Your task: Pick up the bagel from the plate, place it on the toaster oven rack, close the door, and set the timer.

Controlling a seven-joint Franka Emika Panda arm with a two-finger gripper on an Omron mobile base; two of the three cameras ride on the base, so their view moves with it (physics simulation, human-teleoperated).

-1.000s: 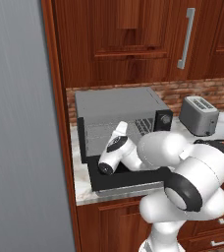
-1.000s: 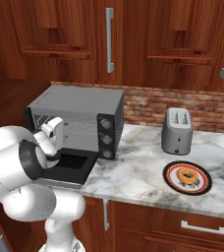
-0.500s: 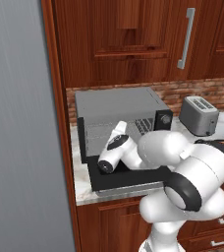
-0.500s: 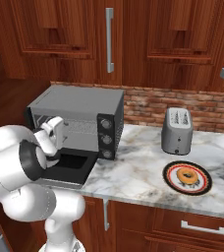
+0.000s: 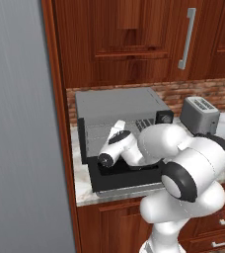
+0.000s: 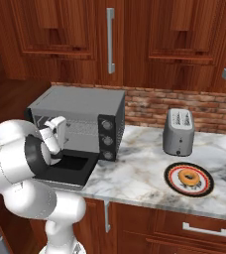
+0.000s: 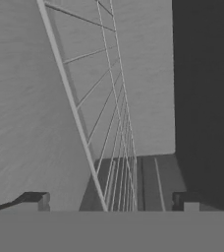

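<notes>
A: Where do we stand with the gripper [image 7: 109, 201]?

B: We read the jaws as spread wide and empty. In the hand view the two fingertips [image 7: 35, 201] sit far apart, and the front edge of the toaster oven rack [image 7: 115, 147] runs up between them, rolled nearly on end by the hand's tilt.

A: What room do we have around it?

B: The grey inner walls of the toaster oven [image 6: 80, 101] lie on both sides of the rack, with a dark area beyond one fingertip. The door [image 5: 127, 179] lies folded down flat on the counter [image 6: 144, 173] below the gripper, so the oven mouth ahead of it is open.

A: And the bagel [image 6: 189, 176]?

B: It rests in the centre of the plate [image 6: 173, 182], well apart from the gripper, out past the far side of the oven. The toaster [image 6: 179, 131] stands just behind the plate. Bare marble lies between the door's edge and the plate.
</notes>
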